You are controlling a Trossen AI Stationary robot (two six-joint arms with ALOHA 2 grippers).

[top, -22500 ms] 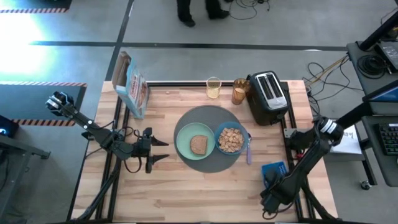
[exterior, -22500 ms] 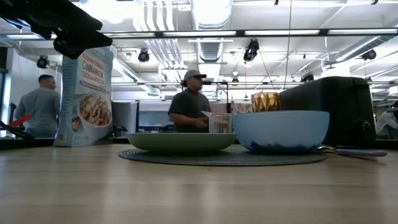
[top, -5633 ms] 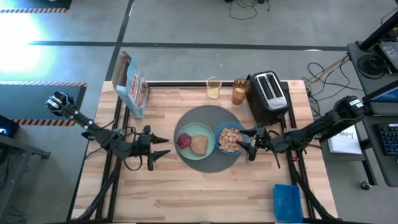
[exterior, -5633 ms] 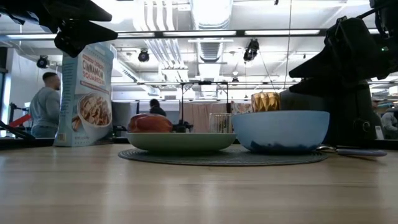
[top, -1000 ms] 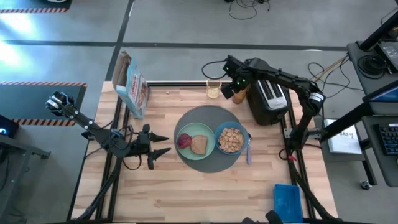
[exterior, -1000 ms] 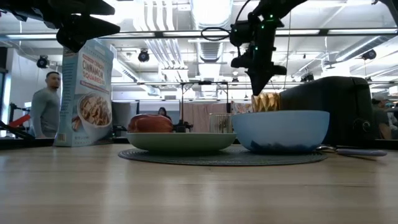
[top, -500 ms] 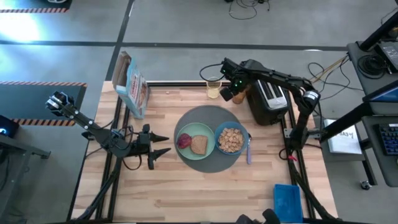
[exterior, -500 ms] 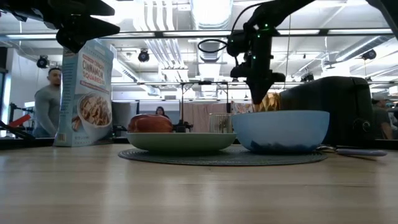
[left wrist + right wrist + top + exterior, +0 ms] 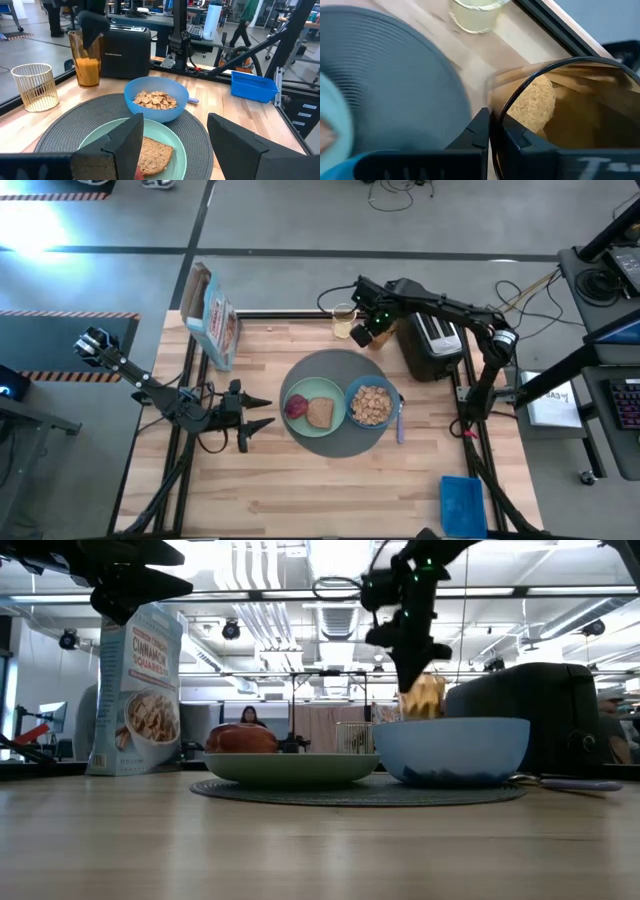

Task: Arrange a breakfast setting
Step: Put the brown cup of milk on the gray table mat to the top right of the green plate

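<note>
A round dark-grey mat holds a pale green plate with a brown toast slice and a small red food piece. Beside the plate on the mat stands a blue bowl of cereal squares. The amber glass stands at the far edge next to the toaster. My right gripper is shut on the glass from above. My left gripper hovers open left of the plate, holding nothing. My right gripper pinches the amber glass's rim on the side toward the mat, one finger inside the glass and one outside. The fingers slant down from above. The glass stays nearly upright; whether its base is on the table, I cannot tell.
A pale ribbed cup stands just left of the amber glass. A black toaster is at the far right, a cereal box at the far left, a blue tray at the near right. A utensil lies right of the bowl.
My right gripper has risen and moved from the table's near right corner to the amber glass's rim. The glass shows a little further left in the low view than before.
</note>
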